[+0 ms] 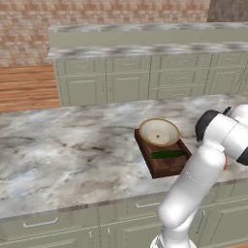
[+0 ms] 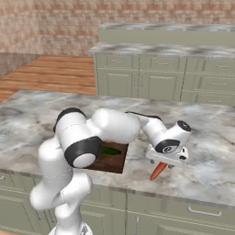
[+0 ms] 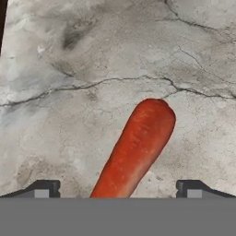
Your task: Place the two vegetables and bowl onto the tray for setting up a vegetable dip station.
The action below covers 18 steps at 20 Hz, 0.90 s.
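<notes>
The gripper hangs low over the marble counter with its jaws spread wide, one dark fingertip on each side of the carrot and neither touching it. Seen along the hand, the carrot lies flat on the stone right beneath the tool, its blunt end pointing away from the fingers. From the right-hand base camera the white hand sits just above the carrot's thicker part, and the tapered orange tip pokes out below it, toward the front edge of the counter.

Just off to the gripper's left is the tray, dark wood with a low rim, resting on the same counter. The cucumber lies across the tray's middle. The bowl, tan outside and cream inside, sits on the tray's far end, beyond the cucumber. The carrot lies on bare stone beside the tray, apart from it.
</notes>
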Available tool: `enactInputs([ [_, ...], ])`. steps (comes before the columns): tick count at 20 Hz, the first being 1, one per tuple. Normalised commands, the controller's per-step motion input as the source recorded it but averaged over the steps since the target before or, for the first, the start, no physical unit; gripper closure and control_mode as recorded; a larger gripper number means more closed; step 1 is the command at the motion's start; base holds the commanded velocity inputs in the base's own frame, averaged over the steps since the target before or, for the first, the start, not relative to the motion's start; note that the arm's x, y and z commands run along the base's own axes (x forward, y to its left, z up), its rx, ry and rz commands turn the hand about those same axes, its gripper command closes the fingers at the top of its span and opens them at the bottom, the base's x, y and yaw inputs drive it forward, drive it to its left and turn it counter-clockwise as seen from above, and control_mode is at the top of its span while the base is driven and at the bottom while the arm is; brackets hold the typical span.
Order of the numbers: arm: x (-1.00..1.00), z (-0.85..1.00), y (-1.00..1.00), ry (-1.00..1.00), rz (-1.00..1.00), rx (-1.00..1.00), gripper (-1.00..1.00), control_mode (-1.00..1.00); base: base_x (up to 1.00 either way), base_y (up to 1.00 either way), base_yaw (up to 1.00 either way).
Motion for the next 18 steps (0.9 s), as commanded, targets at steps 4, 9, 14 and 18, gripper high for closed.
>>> enactInputs([
  [4,0.12,-0.08,-0.06,0.11,-0.01,-0.04,-1.0,-1.0,0.0,0.0,0.0],
  [9,0.12,-0.1,-0.09,0.11,-0.03,-0.06,-1.0,-1.0,0.0,0.0,0.0],
  [14,0.11,-0.09,-0.08,0.05,-0.02,-0.05,-1.0,-1.0,0.0,0.0,0.0],
  [18,0.03,-0.11,0.0,0.05,-0.03,-0.02,-1.0,-1.0,0.0,0.0,0.0],
])
